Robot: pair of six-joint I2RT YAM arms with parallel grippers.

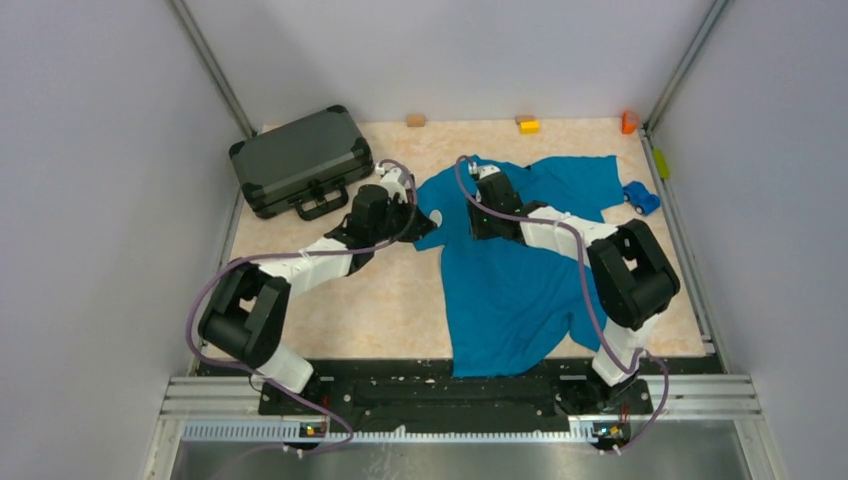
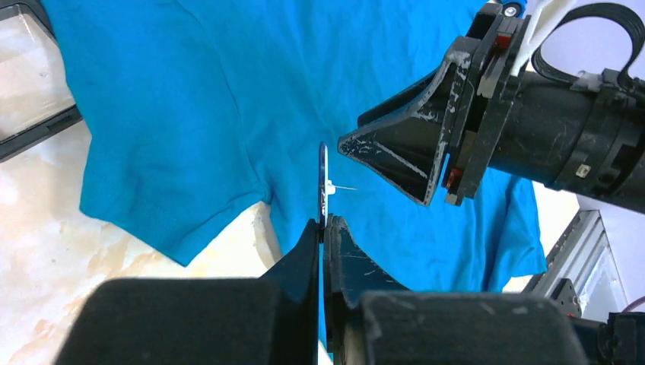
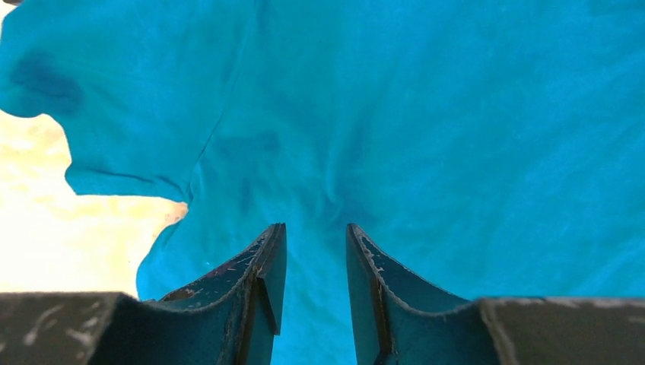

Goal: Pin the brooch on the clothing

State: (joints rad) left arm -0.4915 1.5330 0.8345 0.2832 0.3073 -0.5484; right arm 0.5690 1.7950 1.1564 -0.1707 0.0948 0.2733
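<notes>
Bringing pin to cloth, is it?

I'd judge so. From above, both arms meet near one sleeve of the soft teal shirt [image 1: 520,290] on the speckled desk [image 1: 400,300].

Left wrist?

The left gripper [image 2: 322,228] is clenched on the brooch [image 2: 322,171] — a thin dark disc, edge-on, bare needle toward the right gripper [image 2: 346,144], shirt behind.

Right wrist?

That gripper is parted, grasping nothing, over wrinkled fabric. Next it should bunch a fold for the needle.
</notes>
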